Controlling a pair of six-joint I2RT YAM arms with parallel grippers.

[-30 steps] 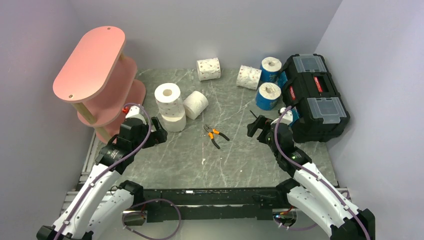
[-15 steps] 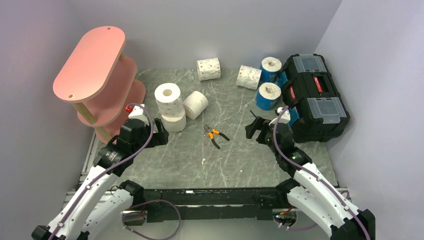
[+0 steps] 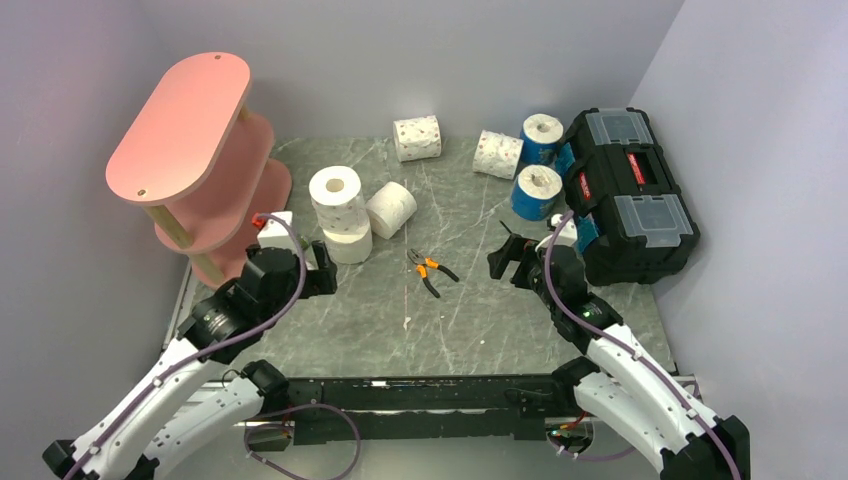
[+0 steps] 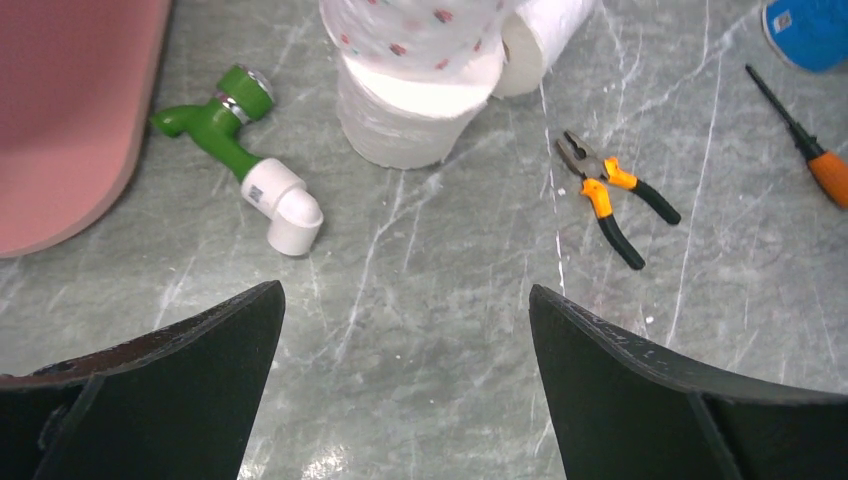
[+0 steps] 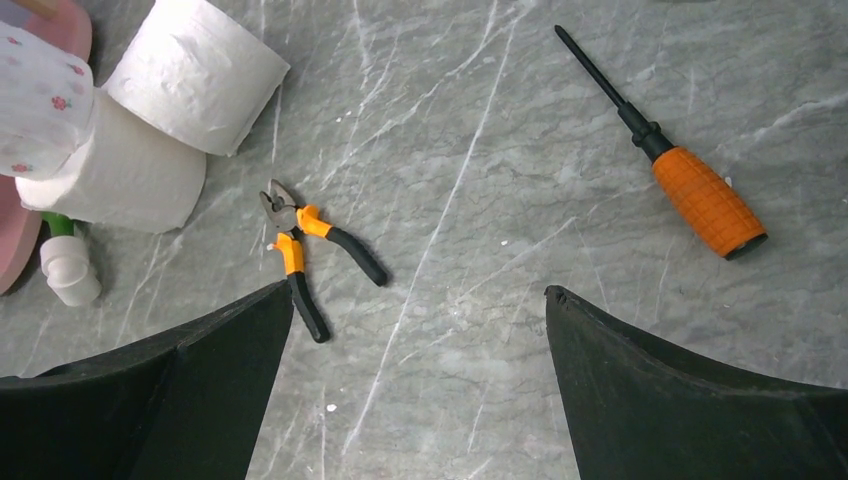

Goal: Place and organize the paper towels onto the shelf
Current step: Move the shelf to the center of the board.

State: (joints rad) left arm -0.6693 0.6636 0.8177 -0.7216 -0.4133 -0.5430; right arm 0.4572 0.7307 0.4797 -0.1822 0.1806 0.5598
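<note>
Presently wide open at the left gripper [image 4: 402, 295], with nothing between the jaws and only grey marbled table [image 4: 420, 330] under them; wide open likewise at the right gripper [image 5: 418, 292], gripping nothing; straight ahead of the left jaws, well apart from them, a stack of two paper towels: speckled roll [image 4: 415, 25] upright on plain white roll [image 4: 405, 125]; touching that stack on its right, a second plain roll [image 4: 545, 30] lying on its side; ahead and left of the left jaws, a green and white tap fitting [image 4: 245, 165], and beyond it the pink shelf [image 4: 70, 110], bottom board near the stack; ahead and right of the same jaws, orange-handled pliers [image 4: 612, 195]; from the right wrist, those pliers close in front of the jaws on the left arm's side, and an orange-handled screwdriver [image 5: 665, 150] ahead and to the right; farther beyond the right jaws, in the overhead view, a blue-wrapped roll [image 3: 536, 192] upright beside the black toolbox [image 3: 630, 195], another blue roll [image 3: 541, 138] behind it, a second speckled roll [image 3: 498, 154] just beside that one, a third speckled roll [image 3: 417, 138] lying alone toward the back wall.
</note>
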